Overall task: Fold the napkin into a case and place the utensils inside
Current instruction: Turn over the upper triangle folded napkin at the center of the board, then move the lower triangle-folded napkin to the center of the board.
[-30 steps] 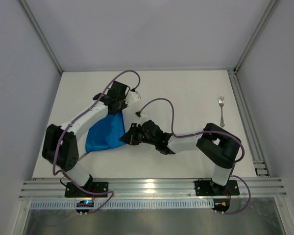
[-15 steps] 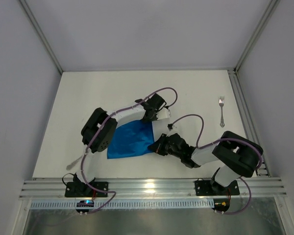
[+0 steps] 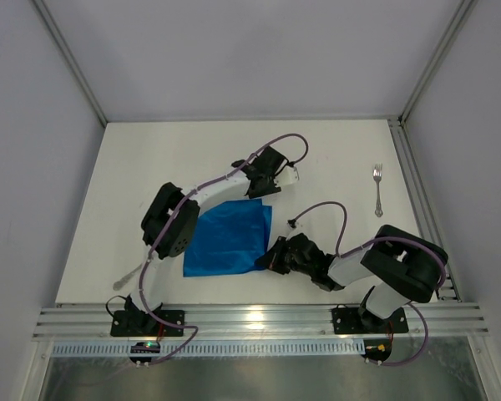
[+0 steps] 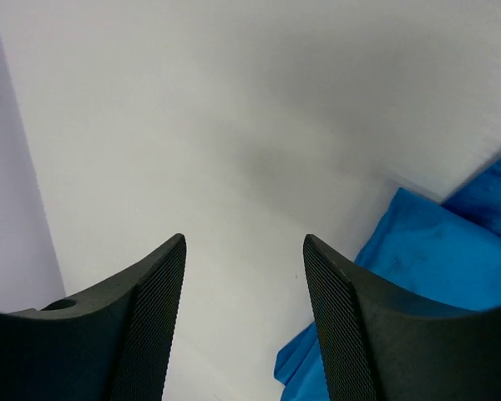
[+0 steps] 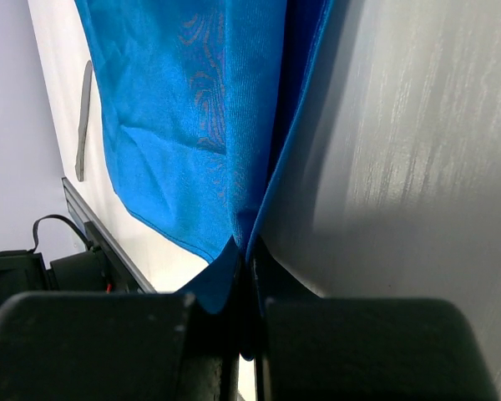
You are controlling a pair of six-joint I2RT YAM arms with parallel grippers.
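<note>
The bright blue napkin (image 3: 225, 238) lies folded on the white table, slightly left of centre. My left gripper (image 3: 260, 190) hovers open just beyond its far right corner, holding nothing. In the left wrist view that gripper (image 4: 245, 242) frames bare table, with the napkin (image 4: 434, 259) beside the right finger. My right gripper (image 3: 273, 257) is shut on the napkin's near right corner, and the right wrist view shows the cloth (image 5: 184, 109) pinched between the jaws of this gripper (image 5: 249, 259). The silver fork (image 3: 377, 188) lies far right. The dark grey knife-like piece (image 3: 132, 273) lies near the left arm.
An aluminium rail (image 3: 417, 200) runs along the table's right edge and another (image 3: 250, 317) along the near edge, by the arm bases. Grey walls enclose the table on three sides. The knife-like piece (image 5: 83, 117) also shows past the napkin's far edge in the right wrist view.
Both arms carried the napkin's edge rightward, laying it over into a fold. The left gripper then opened, let go of the far right corner and drew back. The right gripper stays shut on the cloth.
</note>
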